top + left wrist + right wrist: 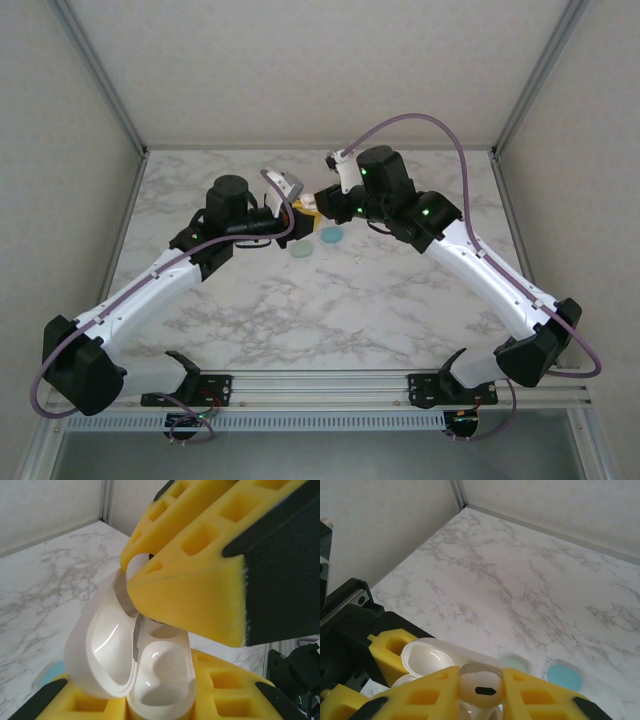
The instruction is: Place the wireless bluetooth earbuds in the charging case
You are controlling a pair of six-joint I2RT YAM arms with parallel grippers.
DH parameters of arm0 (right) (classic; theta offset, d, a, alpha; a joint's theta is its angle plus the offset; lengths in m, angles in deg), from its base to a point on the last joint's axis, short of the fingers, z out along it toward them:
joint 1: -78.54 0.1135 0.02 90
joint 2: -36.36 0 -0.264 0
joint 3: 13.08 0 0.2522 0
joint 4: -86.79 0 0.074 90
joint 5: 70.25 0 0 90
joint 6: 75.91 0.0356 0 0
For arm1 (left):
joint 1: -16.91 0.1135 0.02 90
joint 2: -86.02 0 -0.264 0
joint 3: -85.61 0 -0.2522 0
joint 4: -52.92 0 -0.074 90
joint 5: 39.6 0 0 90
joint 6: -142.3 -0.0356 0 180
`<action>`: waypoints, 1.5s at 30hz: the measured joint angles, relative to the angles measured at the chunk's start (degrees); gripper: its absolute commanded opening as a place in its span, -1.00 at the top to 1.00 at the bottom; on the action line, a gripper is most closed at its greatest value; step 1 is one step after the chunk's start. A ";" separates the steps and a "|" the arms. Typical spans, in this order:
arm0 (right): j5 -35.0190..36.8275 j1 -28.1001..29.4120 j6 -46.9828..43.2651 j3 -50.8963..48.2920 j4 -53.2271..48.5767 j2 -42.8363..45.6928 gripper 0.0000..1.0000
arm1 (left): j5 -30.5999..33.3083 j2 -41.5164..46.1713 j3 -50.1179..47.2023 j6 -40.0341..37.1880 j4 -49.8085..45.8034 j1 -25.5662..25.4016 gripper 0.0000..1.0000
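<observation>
I find both arms stretched inward, wrists meeting over the tabletop (400, 300). The left tool (303, 207) is clamped on the open case (150, 680), held aloft. The right tool (322, 197) pinches a white earbud (479, 680) just above the case. A teal disc (330, 236) and a mint disc (301, 250) lie below.

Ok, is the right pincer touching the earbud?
Touching. The right wrist view shows the white earbud pinched in the right pincer, with yellow foam pressing against both its sides.
</observation>
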 measured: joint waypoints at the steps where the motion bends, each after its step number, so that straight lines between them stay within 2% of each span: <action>1: -0.02 0.00 -0.17 -0.09 0.04 0.00 0.49 | 0.00 -0.04 0.00 0.13 0.00 0.00 0.75; 23: -1.49 -0.17 -2.91 -4.07 4.07 2.10 0.32 | 0.76 -0.13 0.00 2.45 1.42 0.00 0.78; 28: -1.60 -0.28 -2.84 -4.07 3.98 2.43 0.19 | 0.57 -0.09 0.00 1.99 1.46 0.00 0.78; 34: -2.40 -0.61 -1.81 -4.04 3.37 2.82 -0.07 | -0.17 0.24 0.00 0.20 1.38 0.00 0.79; 38: -3.08 -0.83 -0.90 -3.72 2.51 2.99 -0.16 | -0.63 0.46 0.00 -0.83 1.33 0.00 0.79; 45: -7.76 -0.92 1.95 -3.34 2.10 3.89 -0.32 | -0.68 0.68 0.13 -2.10 1.40 -0.11 0.79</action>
